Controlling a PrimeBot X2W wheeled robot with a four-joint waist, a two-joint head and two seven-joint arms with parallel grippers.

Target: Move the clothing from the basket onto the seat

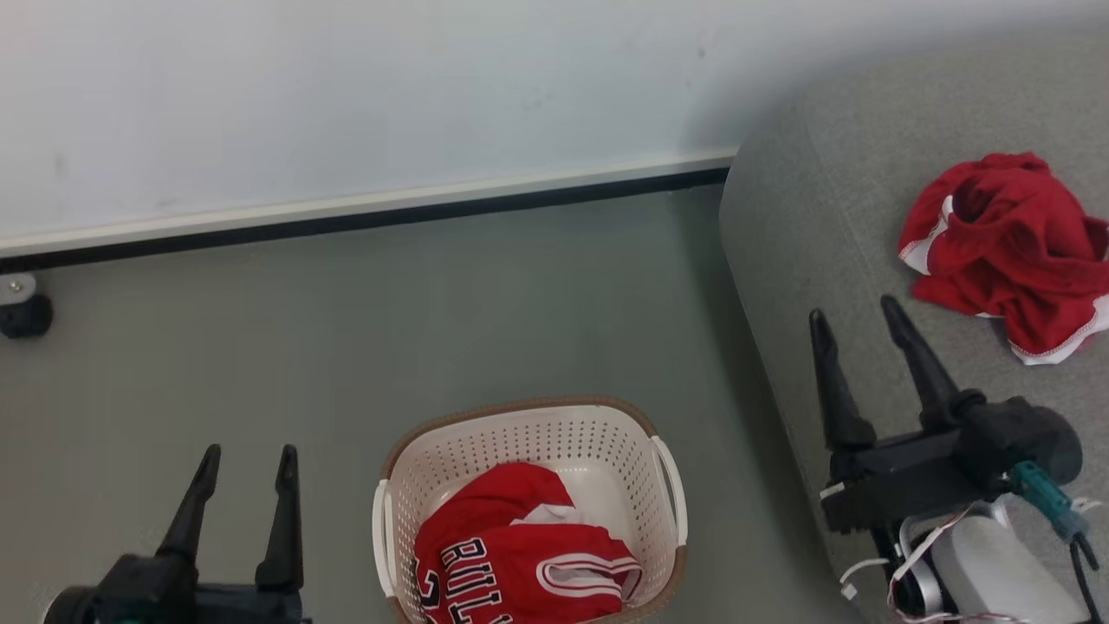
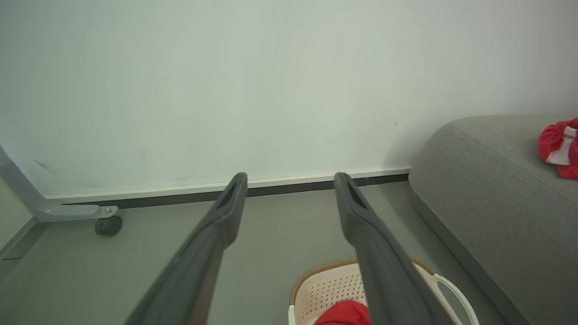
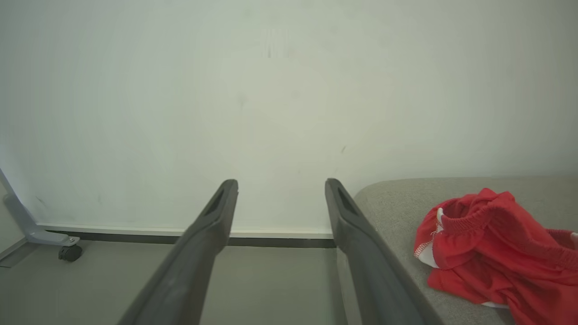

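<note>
laundry basket [image 1: 520, 409] bottom centre, red lettered jersey [image 1: 520, 559] bunched inside, red shorts [image 1: 1005, 243] dumped on the grey sofa seat [image 1: 823, 217] upper right, left tool [image 1: 249, 452] lower left wide and empty, right tool [image 1: 853, 310] over the seat edge, same deal

The basket [image 1: 537, 438] was matt perforated plastic; the seat [image 1: 823, 217] showed rough grey woven cloth; the clothing [image 1: 1009, 247] was soft, crumpled red fabric; the floor [image 1: 346, 347] looked smooth and matt.

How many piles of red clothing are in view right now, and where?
2: a crumpled pile on the seat and a lettered pile in the basket; the latter may hide more garments.
</note>
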